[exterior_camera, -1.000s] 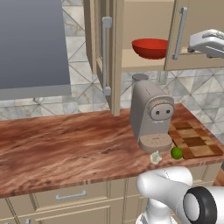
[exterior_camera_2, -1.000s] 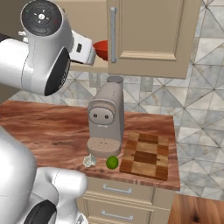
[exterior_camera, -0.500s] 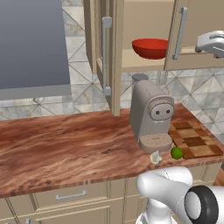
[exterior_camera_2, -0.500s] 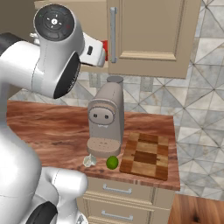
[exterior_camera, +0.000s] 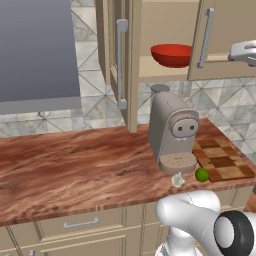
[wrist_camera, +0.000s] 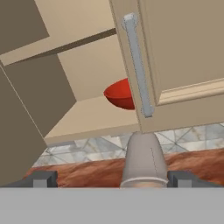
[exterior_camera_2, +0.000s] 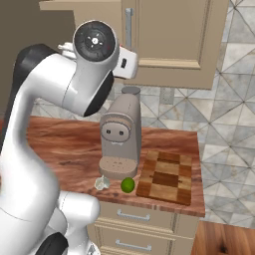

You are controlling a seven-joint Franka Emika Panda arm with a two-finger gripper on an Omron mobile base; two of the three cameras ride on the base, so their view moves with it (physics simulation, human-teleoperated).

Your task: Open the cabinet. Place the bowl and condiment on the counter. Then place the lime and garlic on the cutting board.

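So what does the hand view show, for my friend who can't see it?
A red bowl sits on a shelf inside the open cabinet. Its right door's silver handle crosses in front, above a grey coffee machine on the wooden counter.

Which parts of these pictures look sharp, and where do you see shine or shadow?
Left base view: evenly lit and sharp, with a soft shine on the red bowl. Right base view: the cutting board is crisp, and the open cabinet interior is hidden by the arm. Hand view: a shadow line runs under the upper shelf; the coffee machine top looks soft.
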